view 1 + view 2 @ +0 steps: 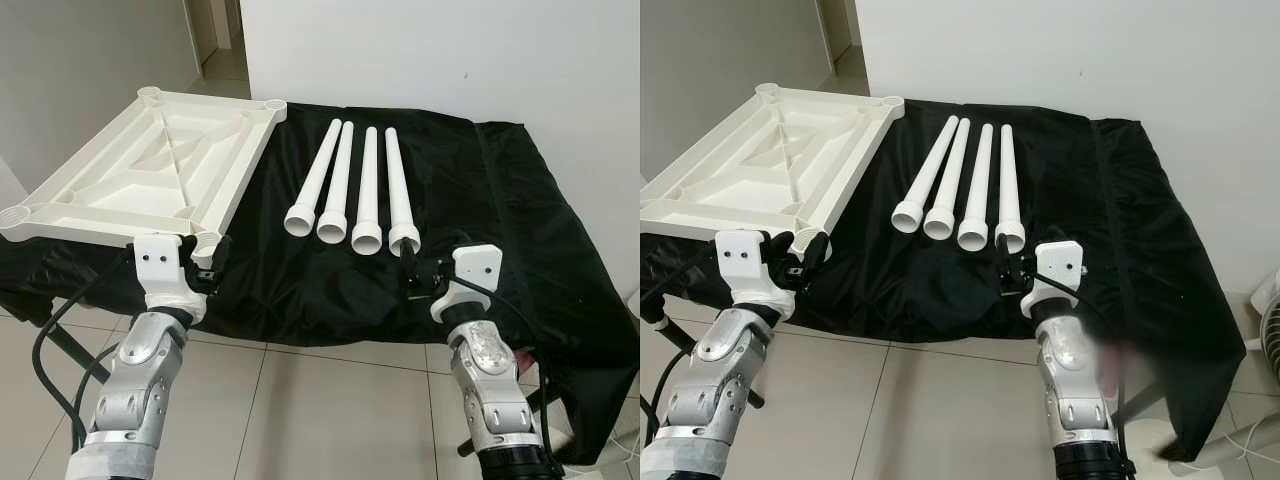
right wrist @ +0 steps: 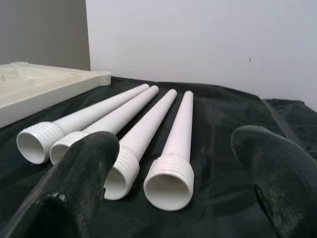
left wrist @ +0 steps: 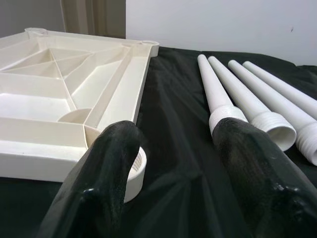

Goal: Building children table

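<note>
Four white legs (image 1: 352, 190) beside upturned tabletop (image 1: 150, 170), upper left, on black-draped surface (image 1: 500, 220).
Left gripper (image 3: 173, 183) and right gripper (image 2: 178, 183) fingers spread wide, holding nothing; no legible writing.

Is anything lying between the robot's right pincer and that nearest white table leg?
Nothing visible. The right pincer is open, its fingers on either side of the rightmost leg, whose threaded end faces it over bare black cloth.
</note>
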Robot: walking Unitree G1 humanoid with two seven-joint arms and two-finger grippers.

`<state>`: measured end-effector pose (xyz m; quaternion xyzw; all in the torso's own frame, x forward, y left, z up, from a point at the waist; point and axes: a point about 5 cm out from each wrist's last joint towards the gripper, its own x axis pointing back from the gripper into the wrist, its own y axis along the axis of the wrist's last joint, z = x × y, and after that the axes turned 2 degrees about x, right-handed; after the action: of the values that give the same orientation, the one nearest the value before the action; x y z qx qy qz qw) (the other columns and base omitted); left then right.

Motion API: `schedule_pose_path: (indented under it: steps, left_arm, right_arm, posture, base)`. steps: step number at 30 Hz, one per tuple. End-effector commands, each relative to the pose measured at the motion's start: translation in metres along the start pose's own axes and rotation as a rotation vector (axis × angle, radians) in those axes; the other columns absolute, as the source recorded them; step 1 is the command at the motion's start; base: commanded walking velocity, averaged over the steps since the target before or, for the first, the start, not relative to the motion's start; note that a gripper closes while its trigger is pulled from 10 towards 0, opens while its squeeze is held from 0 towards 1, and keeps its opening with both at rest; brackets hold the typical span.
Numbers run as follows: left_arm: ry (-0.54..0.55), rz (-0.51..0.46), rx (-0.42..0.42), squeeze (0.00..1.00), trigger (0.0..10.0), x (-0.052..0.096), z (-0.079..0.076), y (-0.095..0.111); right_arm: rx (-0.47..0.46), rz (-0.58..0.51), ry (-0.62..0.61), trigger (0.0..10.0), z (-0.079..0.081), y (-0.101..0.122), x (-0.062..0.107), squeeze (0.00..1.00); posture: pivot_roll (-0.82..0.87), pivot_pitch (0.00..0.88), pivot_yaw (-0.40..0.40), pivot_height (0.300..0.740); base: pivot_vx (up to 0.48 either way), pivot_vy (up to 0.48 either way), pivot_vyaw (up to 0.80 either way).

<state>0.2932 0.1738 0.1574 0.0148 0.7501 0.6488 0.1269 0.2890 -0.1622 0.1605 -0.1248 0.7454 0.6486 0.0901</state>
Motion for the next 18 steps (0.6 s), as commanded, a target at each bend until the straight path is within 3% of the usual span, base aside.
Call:
schedule_pose_path:
  steps: [1, 18]
  left_arm:
    - [0.009, -0.010, -0.009, 0.00, 10.0, -0.0005, 0.0021, 0.0014]
    - [0.016, -0.024, -0.001, 0.00, 10.0, 0.0006, 0.0008, 0.0020]
  right_arm:
    - [0.006, -0.014, 0.008, 10.0, 0.0018, 0.0015, -0.0022, 0.00]
    - [0.037, -0.022, 0.029, 10.0, 0.0040, 0.0020, -0.0048, 0.00]
  posture:
    - [-0.03, 0.004, 0.012, 0.740]
    - [-0.02, 0.002, 0.000, 0.740]
  base:
    - [0.255, 0.000, 0.00]
    - [0.279, 0.000, 0.00]
